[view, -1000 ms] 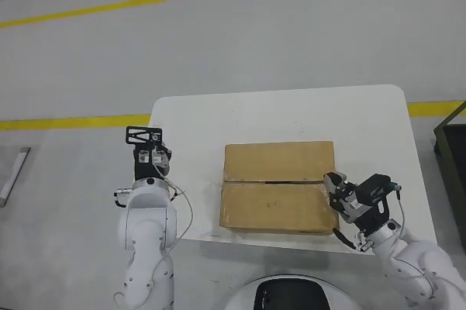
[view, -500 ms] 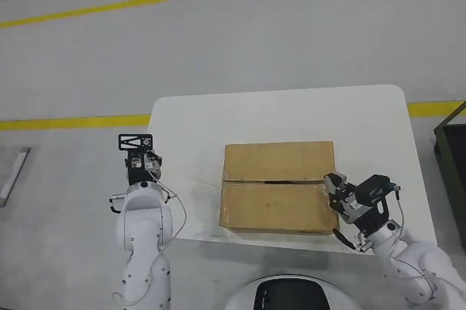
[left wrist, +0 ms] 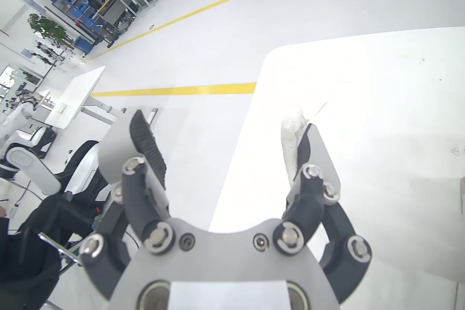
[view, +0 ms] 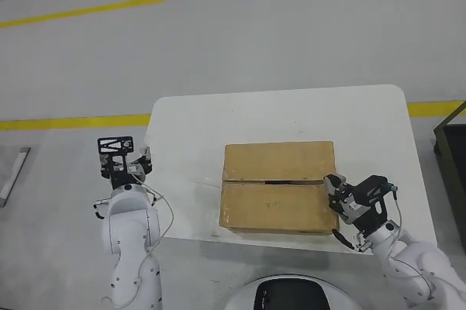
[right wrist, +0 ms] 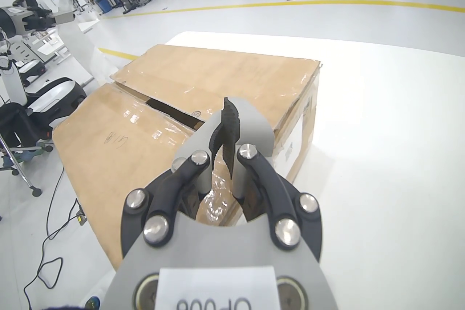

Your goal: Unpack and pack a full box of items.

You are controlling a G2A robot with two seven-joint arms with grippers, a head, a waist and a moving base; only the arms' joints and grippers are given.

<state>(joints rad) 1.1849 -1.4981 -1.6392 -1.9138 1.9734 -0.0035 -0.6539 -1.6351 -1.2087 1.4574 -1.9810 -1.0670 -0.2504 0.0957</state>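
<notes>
The box [view: 277,186] sits flaps-down on the bench [view: 279,112], nothing out yet, so unpacking looks unstarted; left gripper [left wrist: 218,124] fingers apart at bench edge, right gripper [right wrist: 228,124] fingers together over box corner.

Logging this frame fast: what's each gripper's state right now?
Left gripper: open, holding nothing.
Right gripper: shut, holding nothing visible, over the cardboard box corner.
</notes>
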